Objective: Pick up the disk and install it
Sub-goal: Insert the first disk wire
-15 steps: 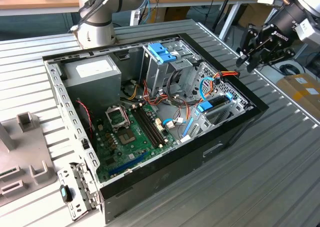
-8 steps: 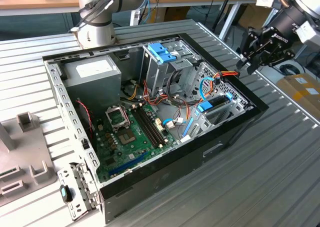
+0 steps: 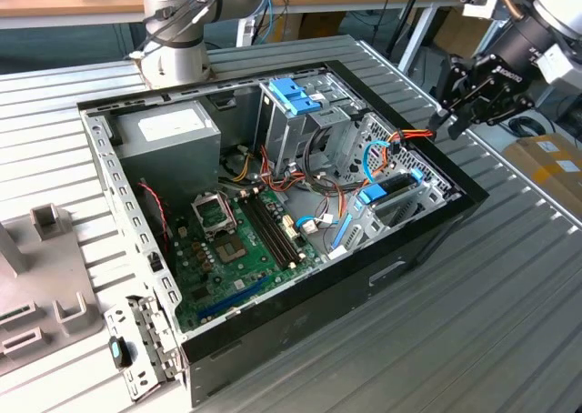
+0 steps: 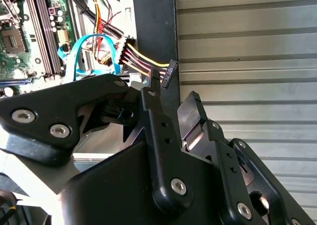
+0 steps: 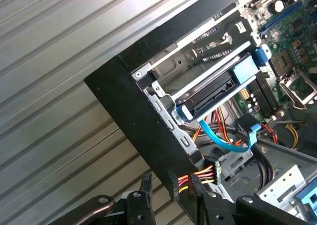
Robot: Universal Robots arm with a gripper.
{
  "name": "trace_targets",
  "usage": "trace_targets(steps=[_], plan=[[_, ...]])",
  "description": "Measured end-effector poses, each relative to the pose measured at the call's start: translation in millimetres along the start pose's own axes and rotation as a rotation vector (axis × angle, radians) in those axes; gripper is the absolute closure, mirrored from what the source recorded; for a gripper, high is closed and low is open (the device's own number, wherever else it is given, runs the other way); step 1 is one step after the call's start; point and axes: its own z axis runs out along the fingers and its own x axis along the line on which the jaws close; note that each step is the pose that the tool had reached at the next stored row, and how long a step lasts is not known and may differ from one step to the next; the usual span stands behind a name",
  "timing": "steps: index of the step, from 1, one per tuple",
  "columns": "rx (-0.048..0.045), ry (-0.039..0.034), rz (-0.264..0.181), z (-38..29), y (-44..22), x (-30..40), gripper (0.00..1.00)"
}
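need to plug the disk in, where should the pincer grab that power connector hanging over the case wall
Probably grip the black plug body of the power connector across its flat faces, not the coloured wires. Come from outside the case wall: the plug juts past the rim there, free on both sides. The open pincer hovers on that side.

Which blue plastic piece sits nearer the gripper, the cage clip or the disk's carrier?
The disk's carrier, low in the case corner by the gripper; the cage clip stands higher, farther off.

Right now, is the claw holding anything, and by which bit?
Nothing looks gripped: the gripper is open, a black cable plug at its fingertips. The disk sits in the case.
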Motion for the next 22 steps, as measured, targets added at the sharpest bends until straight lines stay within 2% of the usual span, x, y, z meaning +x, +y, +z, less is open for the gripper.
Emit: trace_targets(steps=[6,16,22], plan=[[-0.0033,-0.0005,-0.012,3.3,3.5,2.8,0.58],[-0.0041,-0.0011,-0.016,9.7,4.5,2.2,0.58],[-0.0053,-0.0002,-0.016,10.2,4.0,1.9,0.58]])
